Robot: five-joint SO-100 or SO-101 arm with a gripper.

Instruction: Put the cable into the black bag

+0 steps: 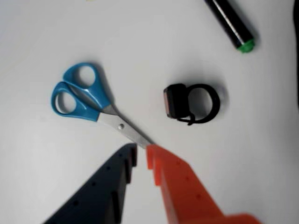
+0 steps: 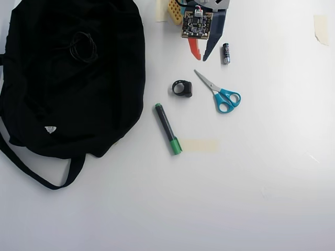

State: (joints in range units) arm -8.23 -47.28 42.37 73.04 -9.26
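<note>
In the overhead view the cable, a thin black cord coiled in a small loop, lies on the upper part of the black bag. The bag fills the left side, with a white tag and a long strap. My gripper is at the top centre, well to the right of the bag and apart from the cable. Its orange and dark blue fingers stand slightly open with nothing between them. In the wrist view the gripper hovers over the scissors' blade tip. The cable is out of that view, and only the bag's edge shows at the right.
Blue-handled scissors, a small black ring-shaped object, a black marker with a green cap, a small battery and a tape strip lie on the white table.
</note>
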